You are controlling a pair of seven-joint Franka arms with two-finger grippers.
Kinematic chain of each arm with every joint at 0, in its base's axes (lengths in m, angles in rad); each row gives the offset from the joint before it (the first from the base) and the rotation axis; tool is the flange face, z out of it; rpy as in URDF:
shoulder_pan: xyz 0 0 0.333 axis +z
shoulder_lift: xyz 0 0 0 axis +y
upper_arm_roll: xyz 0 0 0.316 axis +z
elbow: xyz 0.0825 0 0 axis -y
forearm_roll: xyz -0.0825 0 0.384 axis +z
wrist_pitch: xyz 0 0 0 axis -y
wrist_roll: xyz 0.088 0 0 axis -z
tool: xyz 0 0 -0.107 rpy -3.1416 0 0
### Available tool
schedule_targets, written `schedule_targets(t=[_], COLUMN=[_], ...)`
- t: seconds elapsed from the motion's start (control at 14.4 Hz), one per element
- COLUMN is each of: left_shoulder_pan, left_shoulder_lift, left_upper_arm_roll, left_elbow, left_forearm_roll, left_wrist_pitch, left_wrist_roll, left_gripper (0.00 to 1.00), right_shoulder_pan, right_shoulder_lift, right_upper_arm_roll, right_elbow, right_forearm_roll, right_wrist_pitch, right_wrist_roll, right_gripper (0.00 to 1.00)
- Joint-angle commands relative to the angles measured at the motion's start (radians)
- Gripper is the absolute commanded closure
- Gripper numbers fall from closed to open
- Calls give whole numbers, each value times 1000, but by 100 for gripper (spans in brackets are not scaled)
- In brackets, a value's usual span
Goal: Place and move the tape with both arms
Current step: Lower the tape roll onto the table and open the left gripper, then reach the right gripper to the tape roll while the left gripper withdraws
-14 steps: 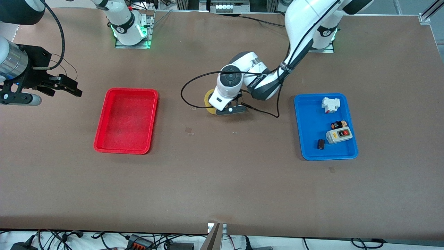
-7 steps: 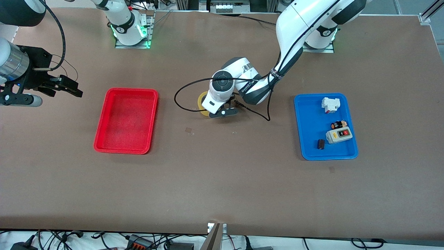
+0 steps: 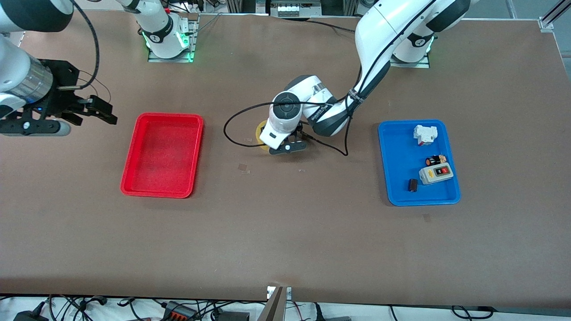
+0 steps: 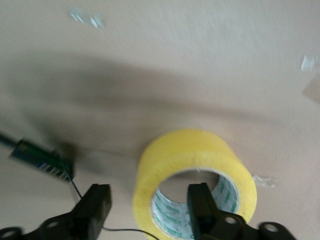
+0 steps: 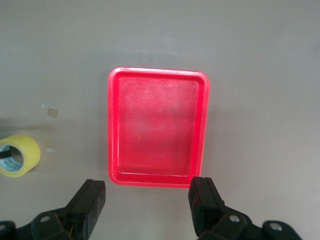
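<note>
Front view, tape (image 3: pixel 261 134) between red tray (image 3: pixel 163 154), blue tray (image 3: pixel 399 160)

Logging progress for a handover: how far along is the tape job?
Done: the tape is out of the blue tray and at the middle of the table. In hand: the left gripper is open, one finger inside the roll's hole, one outside. Left: the right gripper, open, hangs over the table's end beside the red tray, which holds nothing. It has yet to take the tape.
</note>
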Motion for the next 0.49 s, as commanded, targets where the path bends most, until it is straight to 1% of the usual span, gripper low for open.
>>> schedule_targets(t=[0.0,0.14,0.28,0.42], left_shoulder_pan=[58,78,130,182], left_shoulder_lift=[-112,-195,-261,-312], left_upper_arm_roll=[-7,-4,-7,-7], left_elbow=[-2,-2,-4,-4], left_forearm_roll=[23,25,25,25], left_wrist_pitch=[-150,-253,-329,-395], left_wrist_roll=[-13,-1,2,36], left_gripper=[0,0,0,0], right_shoulder_pan=[61,139,210,268], right_shoulder_lift=[-3,9,29,32], right_upper_arm_roll=[-1,-1,-1,-1], right_elbow=[-22,-39,-58,-110], right_forearm_roll=[11,11,11,12], right_wrist_pitch=[46,73,106,178], right_wrist_roll=[27,140,237,301], right_gripper=[2,2,2,2])
